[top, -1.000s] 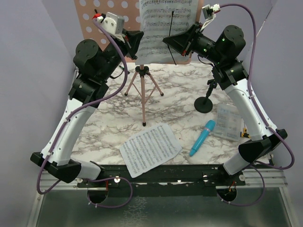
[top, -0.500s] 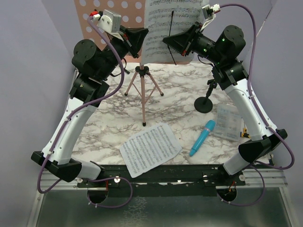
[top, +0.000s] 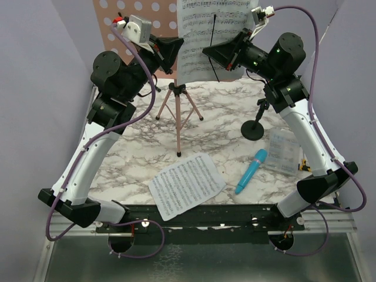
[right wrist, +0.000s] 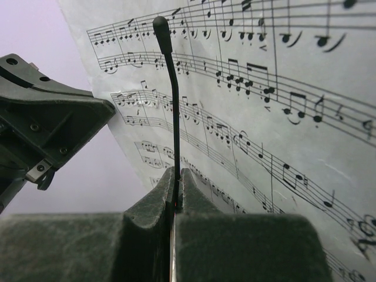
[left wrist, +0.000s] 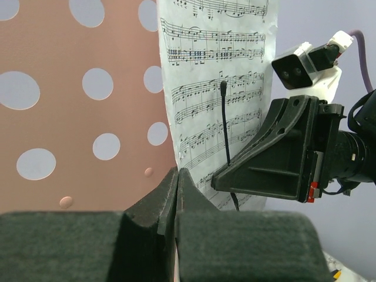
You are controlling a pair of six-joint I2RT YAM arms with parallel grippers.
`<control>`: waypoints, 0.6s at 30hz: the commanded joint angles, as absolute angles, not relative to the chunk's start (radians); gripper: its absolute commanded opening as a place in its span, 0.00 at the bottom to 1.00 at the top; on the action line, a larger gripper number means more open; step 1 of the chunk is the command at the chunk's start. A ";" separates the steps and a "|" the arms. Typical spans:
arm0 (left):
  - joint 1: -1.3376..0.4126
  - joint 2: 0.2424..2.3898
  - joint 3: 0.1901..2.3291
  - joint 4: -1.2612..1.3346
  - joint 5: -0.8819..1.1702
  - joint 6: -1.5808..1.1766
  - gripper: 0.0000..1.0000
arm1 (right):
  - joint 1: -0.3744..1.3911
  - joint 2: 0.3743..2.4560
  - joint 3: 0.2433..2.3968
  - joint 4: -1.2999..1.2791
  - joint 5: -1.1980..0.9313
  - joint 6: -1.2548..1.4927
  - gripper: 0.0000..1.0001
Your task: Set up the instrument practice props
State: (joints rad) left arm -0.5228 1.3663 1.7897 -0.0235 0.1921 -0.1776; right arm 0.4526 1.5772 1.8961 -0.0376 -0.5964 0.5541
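- When counted from above: two pages (upright page [top: 192,29], flat page [top: 186,185]), one stand [left wrist: 59,117], one mic [top: 251,171], one mic stand [top: 254,129], one rod [right wrist: 175,106], one clear case [top: 282,151], two grippers (left gripper [left wrist: 177,179], right gripper [right wrist: 176,176]).
- Pages: white, printed with black staves.
- Upright page: at 12 o'clock, in front of the stand's panel.
- Flat page: on the marble table [top: 135,153] at 6 o'clock, lying askew.
- Stand: pink panel punched with round holes, on three splayed pink legs, between 11 and 12 o'clock.
- Mic: bright blue, lying on its side at 4 o'clock, just beside the case.
- Mic stand: black, round base, short upright post, at 3 o'clock, apart from the mic.
- Left gripper: clenched on the upright page's left edge.
- Right gripper: clenched on the rod, which is thin, black, round-tipped and upright in front of the upright page.
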 commanded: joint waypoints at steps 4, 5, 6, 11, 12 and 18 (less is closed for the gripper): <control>-0.518 1.314 1.740 -0.003 0.127 -0.151 0.22 | 0.462 1.542 1.883 -0.008 -0.627 0.563 0.01; -0.518 1.312 1.739 -0.003 0.124 -0.149 0.32 | 0.462 1.542 1.883 -0.009 -0.627 0.562 0.01; -0.518 1.311 1.739 -0.004 0.124 -0.147 0.40 | 0.462 1.541 1.882 -0.009 -0.627 0.562 0.01; -0.518 1.305 1.740 -0.003 0.123 -0.144 0.60 | 0.462 1.540 1.880 -0.009 -0.627 0.565 0.01; -0.518 1.305 1.740 -0.003 0.123 -0.144 0.62 | 0.462 1.540 1.881 -0.009 -0.627 0.564 0.01; -0.518 1.298 1.729 -0.003 0.114 -0.138 0.71 | 0.462 1.537 1.872 -0.009 -0.624 0.566 0.01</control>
